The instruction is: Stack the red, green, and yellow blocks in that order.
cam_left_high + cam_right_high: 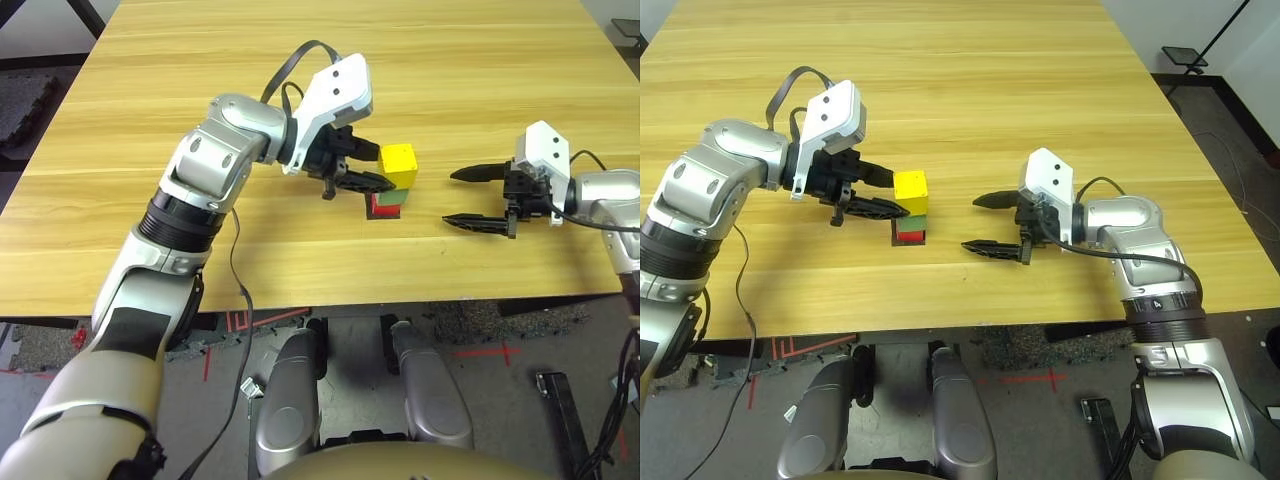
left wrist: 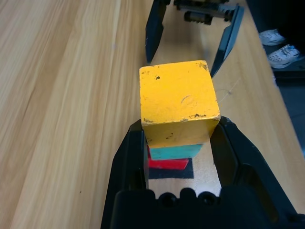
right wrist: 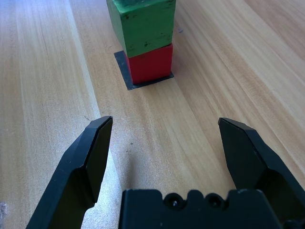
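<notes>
The yellow block (image 2: 180,93) is pinched by the left gripper (image 2: 178,138); release should be made gently (once squared over green).

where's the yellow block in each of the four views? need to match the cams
Left eye: yellow block just right of centre, above the picture's middle, at the left gripper's fingertips.
Right eye: left of centre, above the middle, same fingertips.
Left wrist: centre, between that gripper's fingers.
Right wrist: not in it.
Shared landmark: red block on the black patch, in all four.
</notes>
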Controlling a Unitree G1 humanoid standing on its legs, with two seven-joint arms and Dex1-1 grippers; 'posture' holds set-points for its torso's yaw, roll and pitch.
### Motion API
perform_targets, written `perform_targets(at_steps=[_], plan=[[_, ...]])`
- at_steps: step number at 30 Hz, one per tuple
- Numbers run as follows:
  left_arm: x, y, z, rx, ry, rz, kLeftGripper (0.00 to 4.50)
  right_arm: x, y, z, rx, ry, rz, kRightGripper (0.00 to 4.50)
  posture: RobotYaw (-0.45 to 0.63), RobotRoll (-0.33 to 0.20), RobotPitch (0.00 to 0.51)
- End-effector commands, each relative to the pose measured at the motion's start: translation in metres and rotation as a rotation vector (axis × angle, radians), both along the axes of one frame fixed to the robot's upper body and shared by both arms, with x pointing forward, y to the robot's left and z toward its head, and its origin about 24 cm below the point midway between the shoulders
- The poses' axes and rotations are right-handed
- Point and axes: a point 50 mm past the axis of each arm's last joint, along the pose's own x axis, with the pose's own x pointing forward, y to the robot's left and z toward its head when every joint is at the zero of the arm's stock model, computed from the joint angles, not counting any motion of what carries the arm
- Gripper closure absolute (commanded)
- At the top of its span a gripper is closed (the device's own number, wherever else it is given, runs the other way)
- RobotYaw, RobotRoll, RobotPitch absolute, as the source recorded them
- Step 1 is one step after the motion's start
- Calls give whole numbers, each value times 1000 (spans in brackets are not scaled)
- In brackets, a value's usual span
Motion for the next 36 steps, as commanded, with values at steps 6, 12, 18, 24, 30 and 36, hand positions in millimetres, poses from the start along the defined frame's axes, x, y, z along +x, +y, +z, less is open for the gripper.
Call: perform_targets(at_steps=[6,12,18,24,30,36], plan=[[0,-3,-5,12,-11,-19,2494,-2,-2,0,1,3,0,0,206,119,255],[-3,-8,0,-5,-15,-35,2494,0,-2,0,-1,2,-1,0,210,118,249],[-8,-10,7,-13,-21,-50,2494,1,-1,0,1,-1,1,0,215,122,244],[-8,-8,3,-3,-4,-39,2494,2,1,-1,6,-1,7,0,215,124,244],[-7,-9,1,0,0,-34,2494,2,1,-1,7,0,7,0,212,125,246],[-5,-9,-2,2,5,-35,2494,1,1,-2,10,2,5,0,209,125,249]])
